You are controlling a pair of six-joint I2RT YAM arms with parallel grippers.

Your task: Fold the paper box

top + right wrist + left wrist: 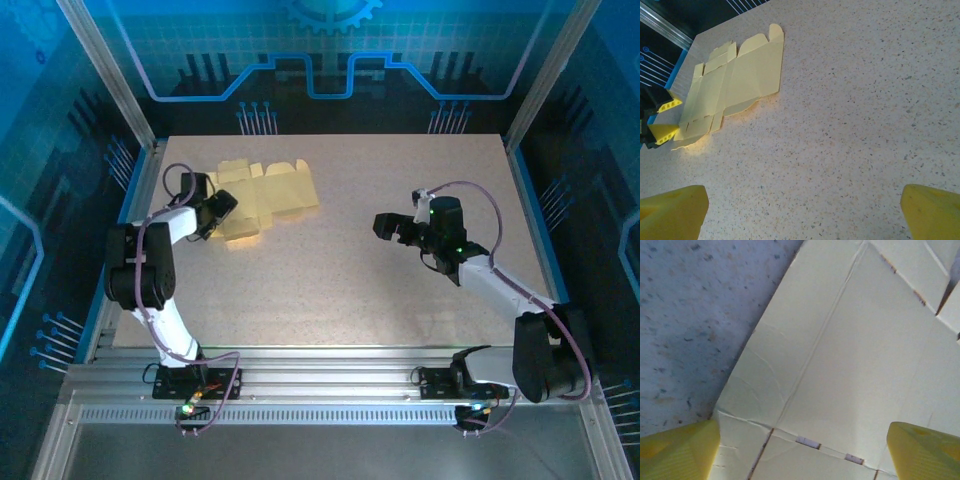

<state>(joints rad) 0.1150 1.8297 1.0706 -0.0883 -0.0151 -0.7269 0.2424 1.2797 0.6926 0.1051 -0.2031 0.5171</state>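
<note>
**Top external view.** The paper box (268, 192), a flat die-cut sheet not yet folded, lies at 10 o'clock on the table (350, 290). The left gripper (222, 208) sits at the sheet's 8 o'clock edge. The right gripper (385, 225) is well apart from the sheet, at 3 o'clock from the table's centre. Risk, as judged: nothing pins the thin sheet, so a sideways push by one finger would likely slide it instead of lifting a flap. Pose: the left arm rises from its base at 7 o'clock, elbow bent, forearm reaching toward 1 o'clock. The right arm reaches from 5 o'clock toward 10 o'clock, wrist pointing at 9 o'clock.

**Left wrist view.** The left gripper's fingers (680, 452) stand wide apart and clamp nothing. Scored panels and slit tabs lie flat between and beyond them. Risk: closing off a score line could crease a panel; the cause would be poor alignment with the fold.

**Right wrist view.** The right gripper's fingers (672, 210) are spread over bare table, empty. The sheet lies at 10 o'clock, with the left gripper's tips at its 8 o'clock corner. Risk: any help must cross the table and could nudge the sheet.
</note>
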